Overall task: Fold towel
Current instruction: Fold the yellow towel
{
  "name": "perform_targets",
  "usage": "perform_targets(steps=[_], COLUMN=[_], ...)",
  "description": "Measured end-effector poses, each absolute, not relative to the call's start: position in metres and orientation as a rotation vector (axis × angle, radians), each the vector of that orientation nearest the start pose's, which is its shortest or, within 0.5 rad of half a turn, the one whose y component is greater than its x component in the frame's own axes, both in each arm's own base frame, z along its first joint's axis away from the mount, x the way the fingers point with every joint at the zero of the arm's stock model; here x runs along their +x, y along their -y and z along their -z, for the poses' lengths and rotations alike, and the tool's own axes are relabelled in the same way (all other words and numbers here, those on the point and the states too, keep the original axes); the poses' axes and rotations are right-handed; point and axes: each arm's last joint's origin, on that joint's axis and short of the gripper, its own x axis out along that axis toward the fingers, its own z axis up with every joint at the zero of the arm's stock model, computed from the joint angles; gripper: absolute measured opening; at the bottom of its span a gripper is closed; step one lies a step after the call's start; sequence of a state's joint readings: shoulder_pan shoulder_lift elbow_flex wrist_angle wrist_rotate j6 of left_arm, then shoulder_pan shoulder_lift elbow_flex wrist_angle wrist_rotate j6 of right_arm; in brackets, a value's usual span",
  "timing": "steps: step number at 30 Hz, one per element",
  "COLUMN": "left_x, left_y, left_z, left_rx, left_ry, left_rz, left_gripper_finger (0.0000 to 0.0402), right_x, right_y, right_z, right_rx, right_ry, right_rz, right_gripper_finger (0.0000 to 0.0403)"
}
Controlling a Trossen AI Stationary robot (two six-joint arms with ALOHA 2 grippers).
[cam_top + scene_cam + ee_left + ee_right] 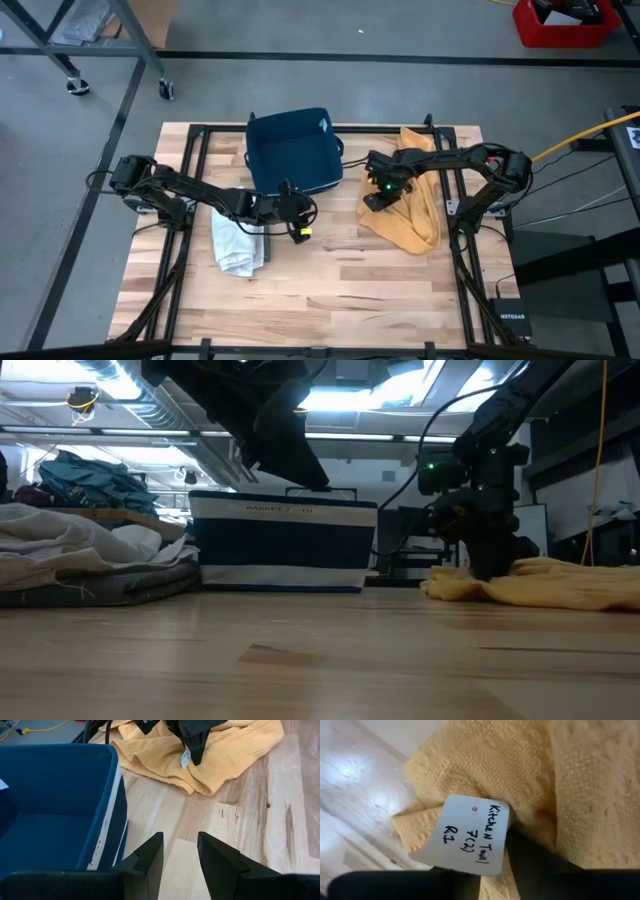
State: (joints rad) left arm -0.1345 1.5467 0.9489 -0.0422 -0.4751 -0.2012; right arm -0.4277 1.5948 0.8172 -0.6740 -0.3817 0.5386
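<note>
1. Down on the near-left edge of the yellow towel (412,205), the right gripper (378,197) is planted in the cloth. The right wrist view shows its dark fingers (530,855) buried in folds beside a paper tag (465,834); whether they pinch fabric or stand loose I cannot tell.
2. Step in hand, by my reading: taking a hold on an edge or corner so the first fold can begin (nothing looks folded yet).
3. Next move calls for a sure pinch on one layer only, tag kept clear, then a lift and a carry across the cloth to lay it over itself.
4. That towel lies crumpled on the right half of the table (340,290), a waffle-textured heap with rumpled edges, just right of the navy basket (292,150).
5. Farther out, the left gripper (297,212) hovers in front of the basket, jaws narrowly parted and empty, beside a pile of pale folded cloths (238,245).
</note>
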Motion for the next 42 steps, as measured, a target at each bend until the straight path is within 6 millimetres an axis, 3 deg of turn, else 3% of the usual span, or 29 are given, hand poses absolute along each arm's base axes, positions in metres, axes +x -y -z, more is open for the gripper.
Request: perform_targets(steps=[4,17,26,35,38,42], left_x=[0.324,0.324,0.324,0.324,0.324,0.324], left_y=[0.030,0.030,0.030,0.030,0.030,0.030], left_z=[-0.223,-0.223,-0.223,-0.223,-0.223,-0.223], left_rx=[0.000,-0.001,-0.001,-0.040,-0.043,-0.043], left_ry=[-0.576,-0.576,-0.576,-0.568,-0.568,-0.568], left_rz=[-0.388,-0.388,-0.388,-0.400,-0.401,-0.401], left_gripper_finger=[0.0114,0.0114,0.0114,0.0114,0.0114,0.0114], right_x=[0.239,0.249,0.251,0.252,0.253,0.256], right_y=[0.087,0.053,0.044,0.040,0.036,0.026], right_z=[-0.145,-0.145,-0.149,-0.149,-0.148,-0.149], right_rx=[1.027,0.999,1.196,1.174,1.144,1.109], right_ry=[-1.339,-1.404,-1.422,-1.430,-1.439,-1.439], right_rz=[0.376,0.237,0.083,0.083,0.077,0.039], right_gripper_finger=[0.0110,0.0106,0.0106,0.0106,0.0089,0.0027])
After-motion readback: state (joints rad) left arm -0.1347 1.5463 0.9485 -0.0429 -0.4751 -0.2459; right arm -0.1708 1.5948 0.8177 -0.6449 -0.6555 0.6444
